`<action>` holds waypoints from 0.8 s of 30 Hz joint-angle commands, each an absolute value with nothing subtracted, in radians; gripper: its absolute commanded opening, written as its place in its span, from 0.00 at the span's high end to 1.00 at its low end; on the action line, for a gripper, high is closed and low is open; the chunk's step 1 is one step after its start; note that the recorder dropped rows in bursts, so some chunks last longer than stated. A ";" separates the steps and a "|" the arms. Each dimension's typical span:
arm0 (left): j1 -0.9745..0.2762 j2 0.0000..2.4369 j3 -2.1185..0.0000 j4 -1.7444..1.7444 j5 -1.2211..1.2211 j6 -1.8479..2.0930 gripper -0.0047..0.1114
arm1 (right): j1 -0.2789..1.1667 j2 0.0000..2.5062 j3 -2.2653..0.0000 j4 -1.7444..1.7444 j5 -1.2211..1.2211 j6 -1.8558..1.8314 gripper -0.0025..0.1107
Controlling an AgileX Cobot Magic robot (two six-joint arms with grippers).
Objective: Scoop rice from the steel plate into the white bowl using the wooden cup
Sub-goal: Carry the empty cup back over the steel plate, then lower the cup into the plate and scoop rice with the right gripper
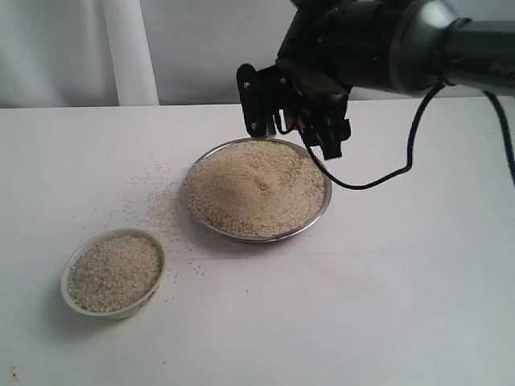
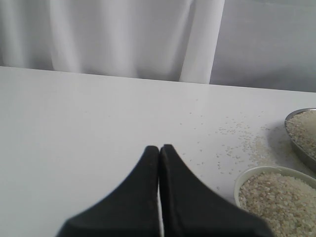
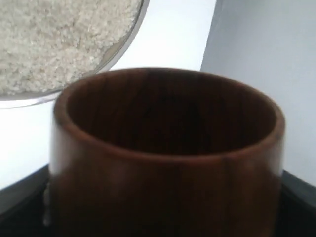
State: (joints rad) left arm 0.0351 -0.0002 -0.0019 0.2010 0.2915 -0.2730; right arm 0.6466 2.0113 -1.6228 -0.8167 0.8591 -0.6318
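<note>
At upper centre, right claw [image 1: 294, 138]: is gripping the seemingly empty wooden cup [image 3: 168, 148] over the far rim of the steel plate [image 1: 265, 238].
Lower left, white bowl [image 1: 105, 312]: is holding rice [image 1: 113, 273], nearly full.
Plate: heaped, scooping pending.
Idle left claw [image 2: 159, 150]: closed, empty.

Table [image 1: 386, 314]: steel plate [image 1: 259, 239], white bowl [image 1: 115, 314], scattered rice [image 1: 161, 206].

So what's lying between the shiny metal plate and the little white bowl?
Only loose grains of spilled rice, scattered thinly over the table. No other object sits between the steel plate and the white bowl. The exterior view shows it best.
</note>
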 commanded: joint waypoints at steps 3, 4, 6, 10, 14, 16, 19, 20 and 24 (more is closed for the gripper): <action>0.030 0.000 0.000 0.196 0.285 -0.275 0.96 | 0.639 2.129 -1.631 -1.027 0.873 -0.741 0.98; 0.030 0.000 0.000 0.196 0.285 -0.275 0.96 | 0.639 2.150 -1.631 -1.040 0.877 -0.763 0.98; 0.030 0.000 0.000 0.196 0.285 -0.275 0.96 | 0.641 2.172 -1.631 -1.040 0.878 -0.834 0.98; 0.030 0.000 0.000 0.196 0.285 -0.275 0.96 | 0.660 2.216 -1.631 -1.084 0.884 -0.908 0.98; 0.030 0.000 0.000 0.196 0.285 -0.275 0.96 | 0.672 2.253 -1.631 -1.092 0.908 -0.946 0.98; 0.030 0.000 0.000 0.196 0.285 -0.275 0.96 | 0.672 2.260 -1.631 -1.092 0.910 -0.946 0.98; 0.030 0.000 0.000 0.196 0.285 -0.275 0.96 | 0.674 2.271 -1.631 -1.089 0.906 -0.946 0.98; 0.030 0.000 0.000 0.196 0.285 -0.277 0.96 | 0.676 2.274 -1.631 -1.097 0.906 -0.946 0.98; 0.030 0.000 0.000 0.196 0.285 -0.277 0.96 | 0.676 2.302 -1.631 -1.099 0.903 -0.946 0.98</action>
